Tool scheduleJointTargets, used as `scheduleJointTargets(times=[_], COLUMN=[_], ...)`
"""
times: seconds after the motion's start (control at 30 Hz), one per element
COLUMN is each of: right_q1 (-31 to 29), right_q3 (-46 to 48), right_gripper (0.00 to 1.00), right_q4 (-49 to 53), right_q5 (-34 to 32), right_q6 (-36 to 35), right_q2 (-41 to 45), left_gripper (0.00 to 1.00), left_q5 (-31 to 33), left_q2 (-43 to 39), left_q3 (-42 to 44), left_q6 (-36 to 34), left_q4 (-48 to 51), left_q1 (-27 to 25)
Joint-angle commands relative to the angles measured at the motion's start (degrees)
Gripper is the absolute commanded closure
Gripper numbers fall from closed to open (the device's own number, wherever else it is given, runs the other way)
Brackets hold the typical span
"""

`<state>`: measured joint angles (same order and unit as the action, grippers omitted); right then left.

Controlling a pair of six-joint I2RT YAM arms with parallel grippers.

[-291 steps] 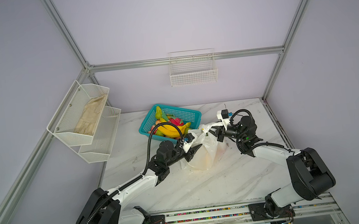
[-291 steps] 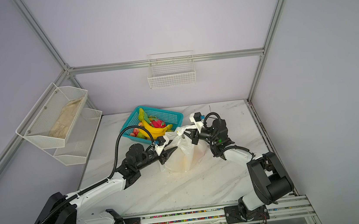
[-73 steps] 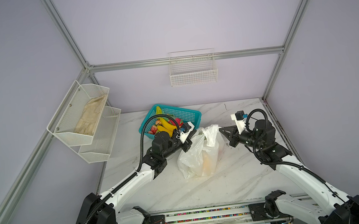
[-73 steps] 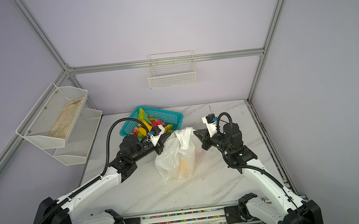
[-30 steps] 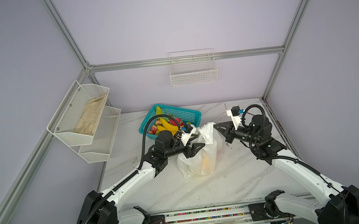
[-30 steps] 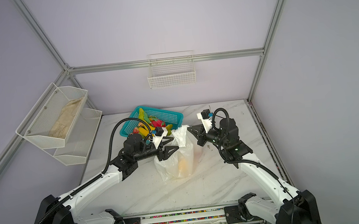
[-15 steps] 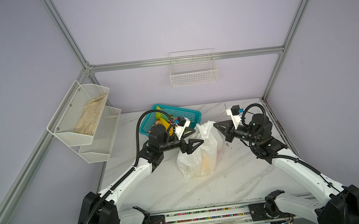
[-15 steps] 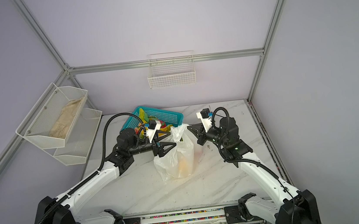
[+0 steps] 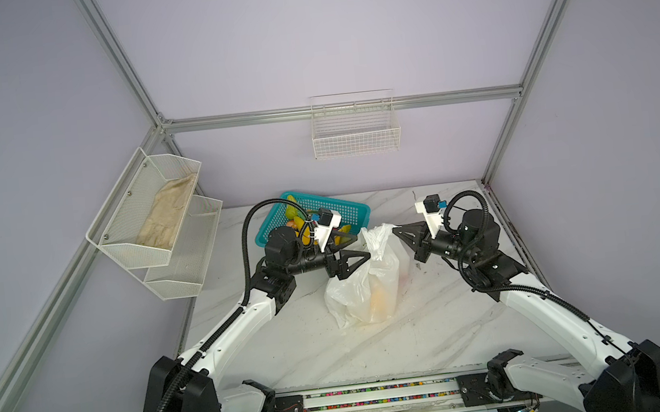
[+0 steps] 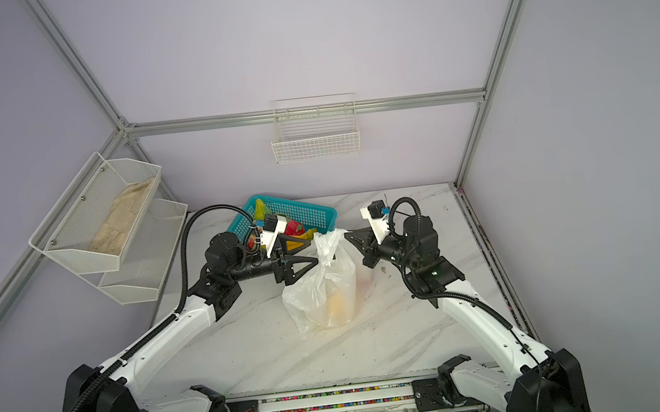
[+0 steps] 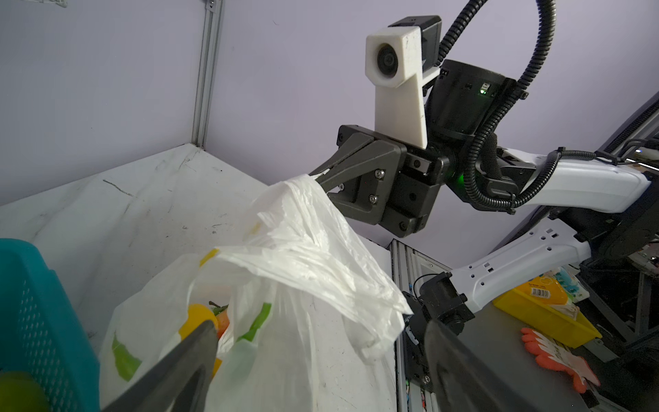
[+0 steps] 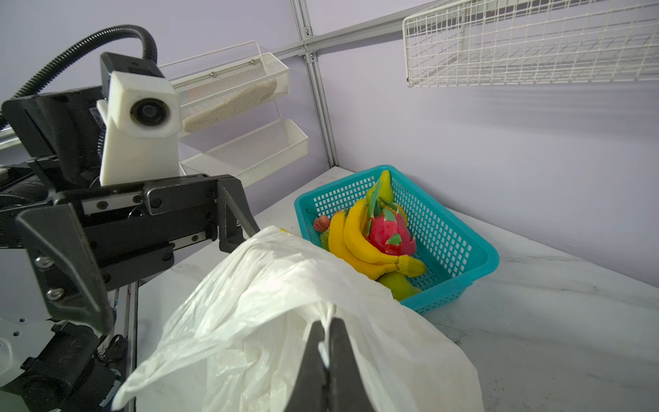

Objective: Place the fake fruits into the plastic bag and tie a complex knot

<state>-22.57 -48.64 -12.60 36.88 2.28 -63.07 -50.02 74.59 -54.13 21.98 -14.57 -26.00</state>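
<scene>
Tabletop: white marble in a lilac-walled cell [image 9: 437, 329]; the plastic bag [image 9: 364, 291] stands at its centre, with a teal basket [image 9: 352, 213] at the bag's 11 o'clock.
Left jaws: spread wide and empty at the bag's 9 o'clock, beside its gathered top. A second ago they were lower, nearer the bag's side, and narrower.
Right jaws: clenched on a fold of the bag's rim at 3 o'clock, unchanged, propping the mouth up.
Inside the bag: yellow, orange and green fake fruits [image 11: 194, 313] show through the film.
Left behind: bananas [image 12: 353, 246], a dragon fruit [image 12: 390, 235] and a pear [image 12: 396, 285] lie in the basket.
Meaning: the wide left jaws read as making ready to grip the bag's top again. Loading looks finished and the tying is under way.
</scene>
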Motion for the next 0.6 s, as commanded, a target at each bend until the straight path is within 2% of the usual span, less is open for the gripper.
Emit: scheduleJointTargets(times=[0.0,0.23,0.57], right_q1=[-0.42,-0.52,-1.04], right_q3=[-1.63,-1.63,-1.67], right_gripper=[1.00,1.00,1.00], right_q4=[-0.98,-1.28,-6.03], right_q5=[0.44,0.48,2.57], right_q6=[-0.44,-0.29,3.45], right_q2=[0.02,-0.39,-0.94], left_gripper=[0.15,0.29,0.39], left_q5=[-1.45,-0.57,4.65], left_q2=[2.36,5.30,8.64], left_q3=[-7.75,-10.53,-12.32], left_q6=[4.75,6.12,-1.96], left_q4=[-3.02,-2.17,6.28], left_q1=[0.01,-0.45,-1.95])
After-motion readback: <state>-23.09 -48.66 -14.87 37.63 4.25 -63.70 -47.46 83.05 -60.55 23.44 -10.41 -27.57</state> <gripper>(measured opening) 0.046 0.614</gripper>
